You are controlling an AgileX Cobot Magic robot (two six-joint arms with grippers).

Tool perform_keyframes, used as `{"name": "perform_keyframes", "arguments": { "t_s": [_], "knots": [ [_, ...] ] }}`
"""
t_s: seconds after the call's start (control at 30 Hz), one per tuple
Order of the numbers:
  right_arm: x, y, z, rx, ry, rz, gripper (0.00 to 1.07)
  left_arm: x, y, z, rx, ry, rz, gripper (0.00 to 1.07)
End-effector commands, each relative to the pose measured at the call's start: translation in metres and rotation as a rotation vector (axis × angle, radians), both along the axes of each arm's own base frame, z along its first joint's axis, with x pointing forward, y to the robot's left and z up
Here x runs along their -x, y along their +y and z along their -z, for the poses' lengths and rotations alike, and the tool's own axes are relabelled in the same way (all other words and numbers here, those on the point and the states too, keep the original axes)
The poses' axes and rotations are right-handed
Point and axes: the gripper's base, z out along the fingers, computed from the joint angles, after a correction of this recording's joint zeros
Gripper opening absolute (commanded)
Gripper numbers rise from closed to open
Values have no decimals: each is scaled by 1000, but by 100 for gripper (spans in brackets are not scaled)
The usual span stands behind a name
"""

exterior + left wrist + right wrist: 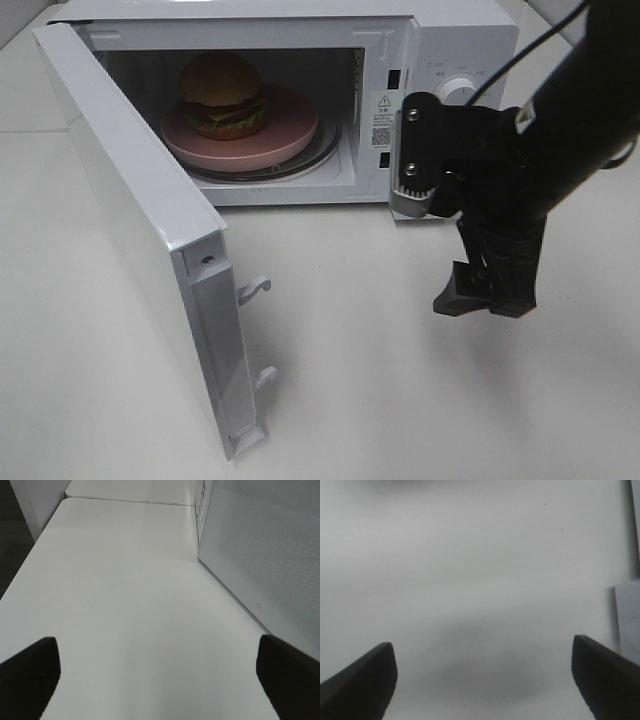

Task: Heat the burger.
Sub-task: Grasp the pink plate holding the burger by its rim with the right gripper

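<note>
White tabletop (pixel 400 400), plain and bare around a white microwave (pixel 470 30) set at the far edge

- Door (pixel 130 190) stands swung wide out toward the left side, outer face and two latch hooks (pixel 255 290) showing
- Burger (pixel 222 95) sits inside the oven on a pink plate (pixel 290 135), plate on the glass tray (pixel 332 152); bun upright, nothing touching it
- Right pincer (pixel 488 300) hangs tips down over the tabletop in front of the control panel, outside the oven; its wrist view shows both tips spread wide with only bare surface between, nothing pinched
- Left pincer (pixel 159 680) out of the high view; its own camera shows tips spread wide and empty, high over the tabletop, beside a white panel with fine dot mesh, probably the door's outer face

Step, as judged: loading looks done, door not yet closed, so closing is the step in hand. Next move calls for a push on the door's outer face near its free edge, swinging it round until the hooks seat; the left arm seems better placed. After that, the dial (pixel 460 90) needs a turn

Writing: warning sticker (pixel 382 120) on the front frame carries a triangle sign, small print and a square code, none legible. Marks above the dial too small to read. No brand name found
</note>
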Motion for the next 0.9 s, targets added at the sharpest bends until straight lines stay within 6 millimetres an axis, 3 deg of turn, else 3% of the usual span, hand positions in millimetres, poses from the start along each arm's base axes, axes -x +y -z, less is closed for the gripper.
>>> {"name": "perform_keyframes", "arguments": {
  "t_s": [0.03, 0.37, 0.63, 0.9],
  "knots": [
    [-18, 23, 4, 75, 16, -122, 94, -1, 0, 0, 2, -14, 2, 102],
    [-62, 74, 9, 119, -39, -319, 92, -1, 0, 0, 2, -14, 2, 102],
    [-76, 93, 9, 80, -54, -332, 88, -1, 0, 0, 2, -14, 2, 101],
    [-82, 109, 24, 61, -12, -264, 77, -1, 0, 0, 2, -14, 2, 101]
  ]
}}
